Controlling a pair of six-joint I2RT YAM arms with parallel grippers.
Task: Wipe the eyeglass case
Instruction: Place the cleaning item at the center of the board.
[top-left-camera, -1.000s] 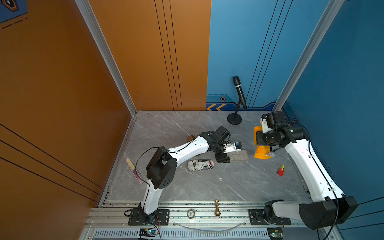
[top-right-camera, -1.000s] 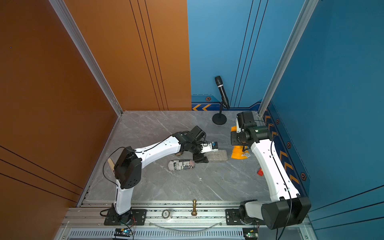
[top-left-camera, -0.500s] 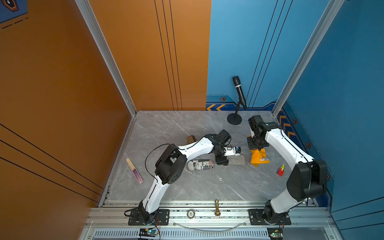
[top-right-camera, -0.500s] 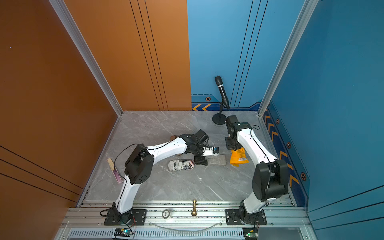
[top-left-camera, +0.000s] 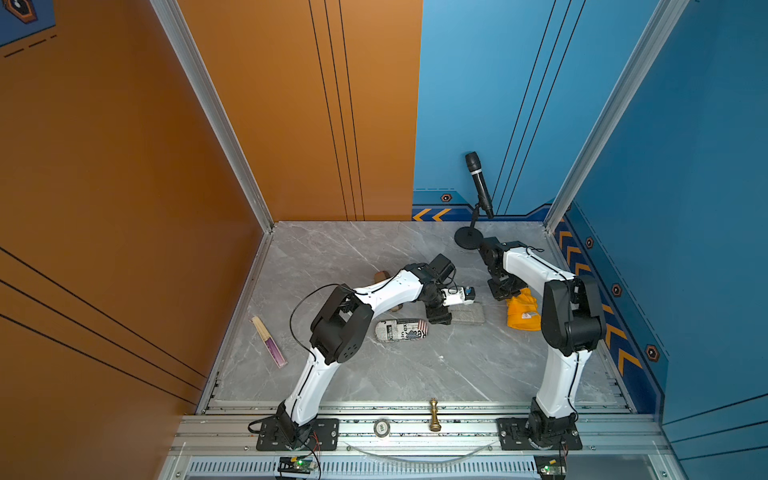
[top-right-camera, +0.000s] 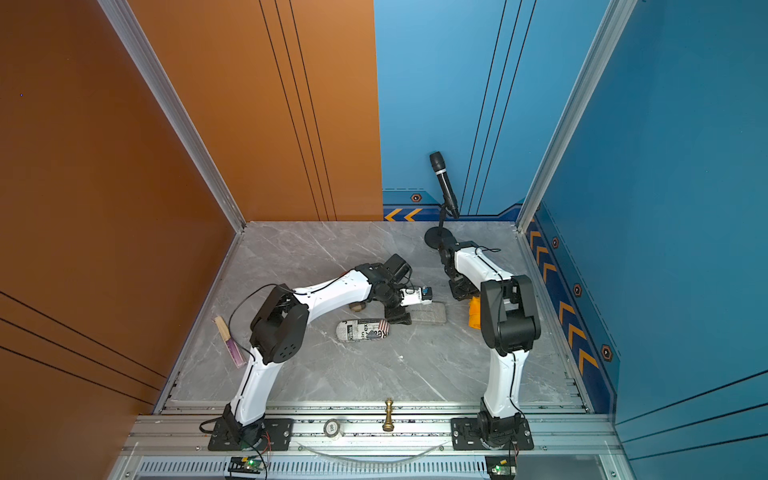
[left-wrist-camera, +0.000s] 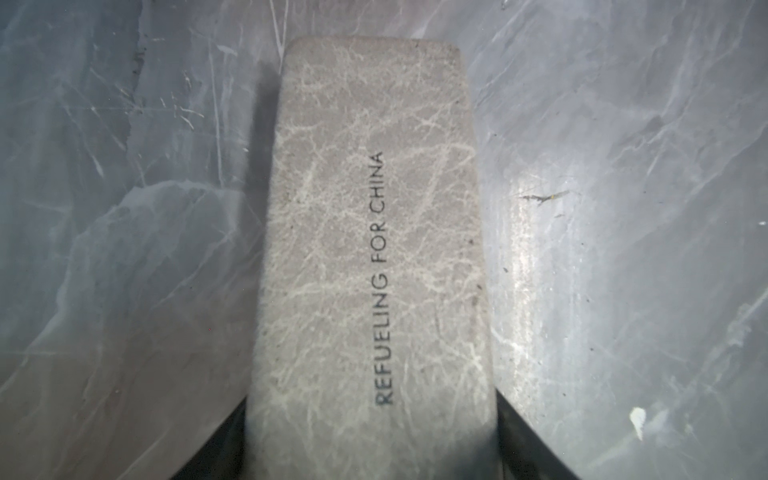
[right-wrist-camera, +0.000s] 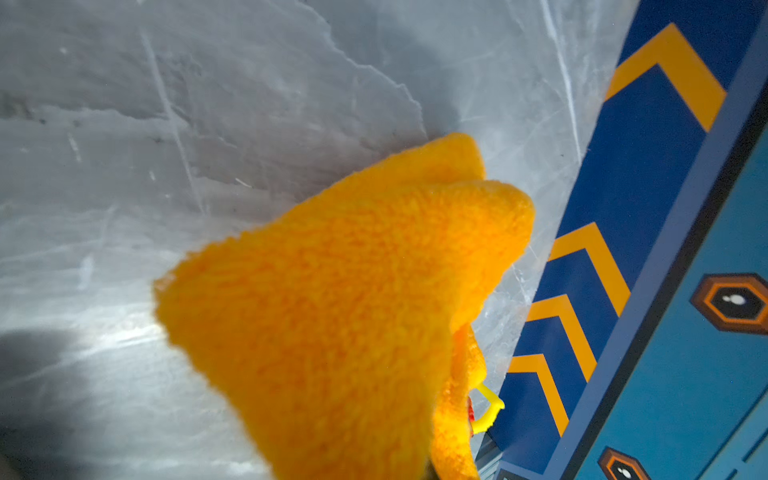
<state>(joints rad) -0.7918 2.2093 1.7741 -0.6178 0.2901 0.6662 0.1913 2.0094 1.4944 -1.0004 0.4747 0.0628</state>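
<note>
Two robot arms ready a wipe on a grey marble table (top-left-camera: 415, 374) bounded on the right arm's side by a blue wall (top-left-camera: 623, 316). The left gripper (top-left-camera: 441, 319) is clamped narrowly across one end of the flat grey eyeglass case (left-wrist-camera: 374, 232), which lies on the table and runs straight out ahead of its jaws (lettering face up). The right gripper (top-left-camera: 504, 292), pinched tight on a bunched orange cloth (right-wrist-camera: 332, 316), hangs just past the case's far end. The cloth droops below its jaws and is apart from the case in both top views. The step in hand appears to be bringing cloth to case. It would go best with a loose fold laid flat on the top face and drawn lengthwise toward the left jaws. Pressure should stay light, since a case pinned at one end could pivot. Room is tight behind the right jaws, where the wall and a microphone stand (top-left-camera: 468, 239) are near. A printed pouch (top-left-camera: 401, 330) lies just beside the left jaws, and open marble lies beyond it. A small chess piece (top-left-camera: 434, 414) stands well apart on the front rail.
</note>
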